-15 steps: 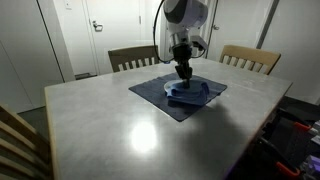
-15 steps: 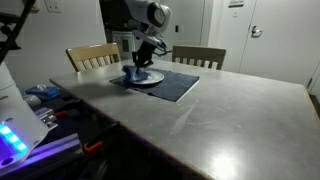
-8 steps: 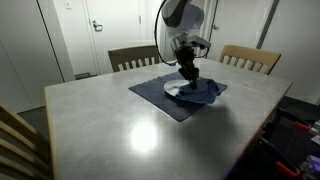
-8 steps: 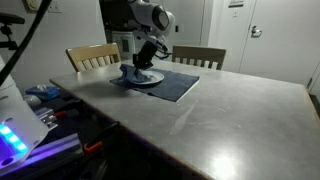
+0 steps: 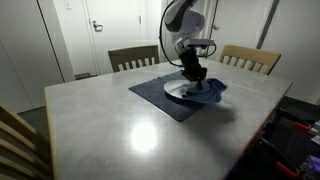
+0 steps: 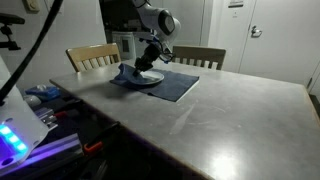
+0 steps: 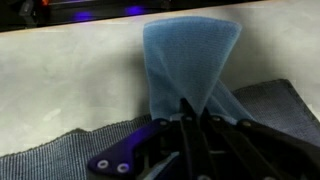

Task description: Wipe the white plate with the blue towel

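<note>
White round plate (image 5: 177, 90) lies on a dark blue rectangular cloth placemat (image 5: 158, 98), which is laid at an angle on the far half of the grey table top (image 5: 100, 125) in an exterior view. Blue cloth towel (image 5: 209, 92) is bunched over the plate's side nearest the light wooden chair (image 5: 250, 58), covering that part and spilling onto the placemat. The black Robotiq gripper (image 5: 194, 76) points down onto the towel at the plate, and the white arm (image 5: 183, 18) rises above it. A second wooden chair (image 5: 133, 57) stands at the table's far edge in front of white doors (image 5: 105, 25). In an exterior view from the opposite side, the plate (image 6: 153, 80) shows as a pale disc on the placemat (image 6: 178, 87). The towel (image 6: 127, 77) lies heaped at the plate's edge, toward the table's left corner. The gripper (image 6: 147, 70) leans over the plate with its tip at the towel; the finger opening cannot be made out at this size. Two chairs (image 6: 92, 56) are pushed in behind. In the wrist view, the gripper (image 7: 196, 112) enters from the bottom. Its dark fingers (image 7: 186, 120) are drawn close together, with towel fabric pinched between them. The towel (image 7: 186, 55) fans out from the tips across the pale table (image 7: 70, 75). The ribbed placemat (image 7: 272, 105) shows on both sides. The plate cannot be identified in this view.
</note>
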You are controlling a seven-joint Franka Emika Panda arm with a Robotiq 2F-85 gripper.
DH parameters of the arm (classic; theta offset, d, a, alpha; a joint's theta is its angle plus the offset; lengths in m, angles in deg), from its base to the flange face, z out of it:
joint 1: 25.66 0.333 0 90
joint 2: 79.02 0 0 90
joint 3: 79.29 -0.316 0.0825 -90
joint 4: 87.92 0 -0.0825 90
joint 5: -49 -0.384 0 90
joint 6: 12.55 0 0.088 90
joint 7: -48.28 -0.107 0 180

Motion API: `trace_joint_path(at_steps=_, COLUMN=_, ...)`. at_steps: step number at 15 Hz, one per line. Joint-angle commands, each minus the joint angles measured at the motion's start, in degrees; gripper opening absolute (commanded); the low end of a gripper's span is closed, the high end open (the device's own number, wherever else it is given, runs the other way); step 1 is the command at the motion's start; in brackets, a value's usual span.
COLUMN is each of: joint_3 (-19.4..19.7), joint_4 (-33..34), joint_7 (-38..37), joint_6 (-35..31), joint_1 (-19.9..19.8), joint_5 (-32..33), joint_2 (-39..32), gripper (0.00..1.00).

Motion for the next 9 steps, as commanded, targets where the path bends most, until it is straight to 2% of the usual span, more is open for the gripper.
trace_joint_path(at_steps=1, joint_3=2.0, joint_4=2.1, joint_7=-6.7, joint_6=1.1, joint_1=0.2, joint_5=-3.4, joint_2=-1.4, gripper=0.02)
trace_joint_path(at_steps=5, joint_3=3.7, joint_4=1.4, joint_7=-14.2, joint_6=-1.5, joint_1=0.6, joint_5=-6.0, joint_2=-0.9, gripper=0.02)
trace_joint_path(at_steps=9, joint_3=4.9, joint_4=1.1, joint_7=-19.1, joint_6=-4.1, joint_1=1.2, joint_5=-5.7, joint_2=-0.9, gripper=0.02)
